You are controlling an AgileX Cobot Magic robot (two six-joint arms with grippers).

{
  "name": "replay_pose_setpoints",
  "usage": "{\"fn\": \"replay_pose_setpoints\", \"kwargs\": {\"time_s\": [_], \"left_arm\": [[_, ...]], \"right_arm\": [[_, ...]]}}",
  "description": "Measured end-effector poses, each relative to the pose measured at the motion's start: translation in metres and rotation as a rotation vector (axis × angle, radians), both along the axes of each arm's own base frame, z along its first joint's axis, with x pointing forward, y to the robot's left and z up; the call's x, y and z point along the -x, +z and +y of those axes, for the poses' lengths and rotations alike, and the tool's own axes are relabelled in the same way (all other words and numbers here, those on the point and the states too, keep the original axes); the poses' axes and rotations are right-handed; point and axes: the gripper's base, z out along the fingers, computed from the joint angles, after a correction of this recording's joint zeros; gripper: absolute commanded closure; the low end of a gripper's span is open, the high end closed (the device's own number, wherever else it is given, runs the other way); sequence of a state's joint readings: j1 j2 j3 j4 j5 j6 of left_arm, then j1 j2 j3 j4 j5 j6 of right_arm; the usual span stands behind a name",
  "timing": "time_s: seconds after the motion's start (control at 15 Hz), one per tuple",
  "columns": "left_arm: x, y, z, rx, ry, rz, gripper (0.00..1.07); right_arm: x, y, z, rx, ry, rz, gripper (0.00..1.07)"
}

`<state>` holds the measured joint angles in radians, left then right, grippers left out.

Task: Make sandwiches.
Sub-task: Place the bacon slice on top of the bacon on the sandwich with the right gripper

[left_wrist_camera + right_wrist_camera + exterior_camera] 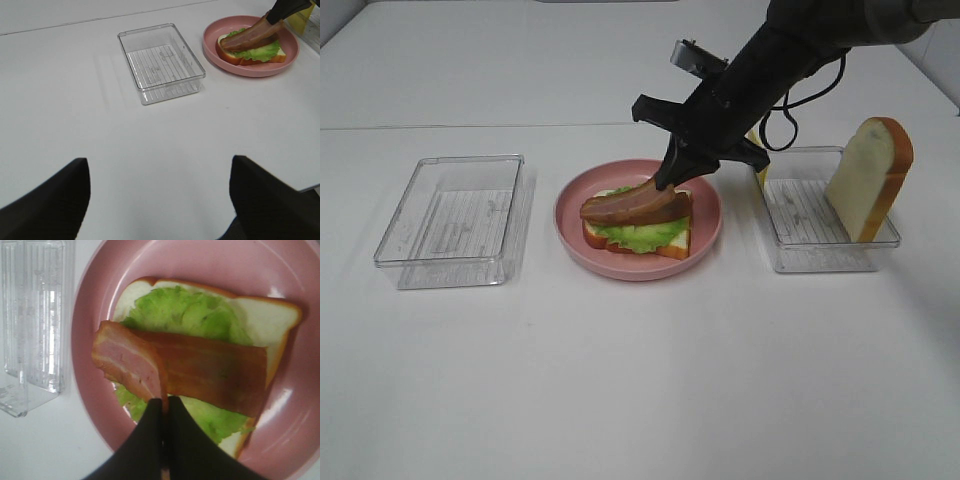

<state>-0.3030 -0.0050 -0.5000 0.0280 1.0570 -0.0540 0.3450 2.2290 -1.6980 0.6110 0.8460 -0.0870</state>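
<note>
Right end effector (164, 405): clenched on one end of a bacon strip (125, 362). The strip's long axis slopes away from it, down across the lettuce (185, 312) of the sandwich (265, 315) on the plate (90, 315). Left end effector (160, 200) is released and well apart, so the right is nearer.

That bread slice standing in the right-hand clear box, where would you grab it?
By its upper end, from above, pinching the two flat faces: the bread slice stands tilted on edge in the clear box, its top well above the walls.
</note>
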Motion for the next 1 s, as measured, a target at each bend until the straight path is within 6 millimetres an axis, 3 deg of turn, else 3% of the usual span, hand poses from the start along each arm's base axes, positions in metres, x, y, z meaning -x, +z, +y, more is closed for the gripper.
{"fn": "replay_pose_setpoints", "kwargs": {"time_s": [0.27, 0.4, 0.47, 0.8, 1.0], "left_arm": [[0.0, 0.0, 0.0, 0.0, 0.0, 0.0, 0.32], [0.0, 0.0, 0.0, 0.0, 0.0, 0.0, 0.32], [0.0, 0.0, 0.0, 0.0, 0.0, 0.0, 0.32], [0.0, 0.0, 0.0, 0.0, 0.0, 0.0, 0.32], [0.0, 0.0, 0.0, 0.0, 0.0, 0.0, 0.32]], "right_arm": [[-0.002, -0.003, -0.006, 0.081, -0.007, -0.015, 1.04], [-0.002, -0.004, -0.007, 0.088, -0.006, -0.017, 0.73], [-0.002, -0.004, -0.007, 0.093, -0.003, -0.019, 0.42], [0.001, 0.022, -0.009, 0.083, 0.008, -0.079, 0.41], [0.007, 0.064, -0.017, 0.121, 0.03, -0.194, 0.41]]}}
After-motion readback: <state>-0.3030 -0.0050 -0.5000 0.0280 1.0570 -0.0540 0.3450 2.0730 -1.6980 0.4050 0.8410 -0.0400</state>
